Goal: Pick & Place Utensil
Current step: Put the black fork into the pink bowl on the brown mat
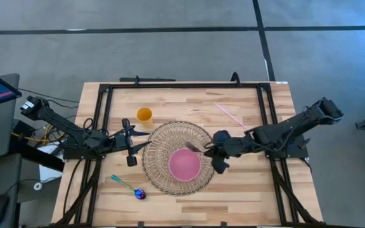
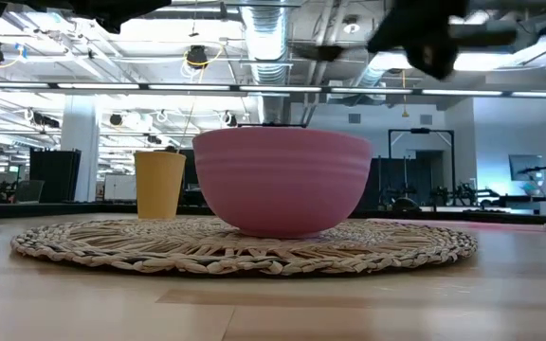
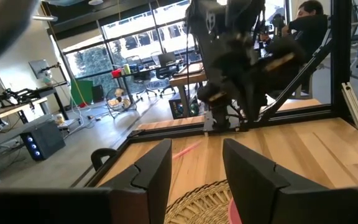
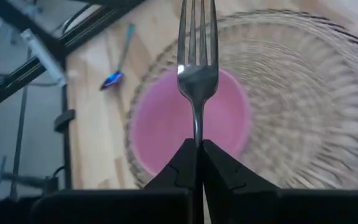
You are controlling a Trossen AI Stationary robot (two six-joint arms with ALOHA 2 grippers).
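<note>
A silver fork [image 4: 197, 78] sticks out of my shut right gripper [image 4: 197, 145], tines ahead. It hovers over a pink bowl [image 4: 166, 134] standing in the middle of a round woven mat [image 1: 163, 142]. In the high view my right gripper [image 1: 210, 151] is at the bowl's [image 1: 184, 164] right far rim. My left gripper [image 1: 130, 149] waits open at the mat's left edge, and its fingers [image 3: 157, 171] hold nothing. A spoon [image 1: 129, 187] with a teal handle and a shiny purple bowl lies flat on the table, left and near of the mat. My right gripper pinches the fork's thin handle [image 4: 197, 132] between its two fingers, just behind the neck. The fingers come from the table's right and lie along the fork, which runs straight on ahead of them. The fork is lifted clear above the pink bowl.
An orange cup [image 1: 144, 114] stands beyond the mat's far left side. A thin pink stick [image 1: 229, 114] lies on the wood to the far right. A black frame [image 1: 182, 85] rims the table. A person sits in the room beyond [image 3: 306, 25].
</note>
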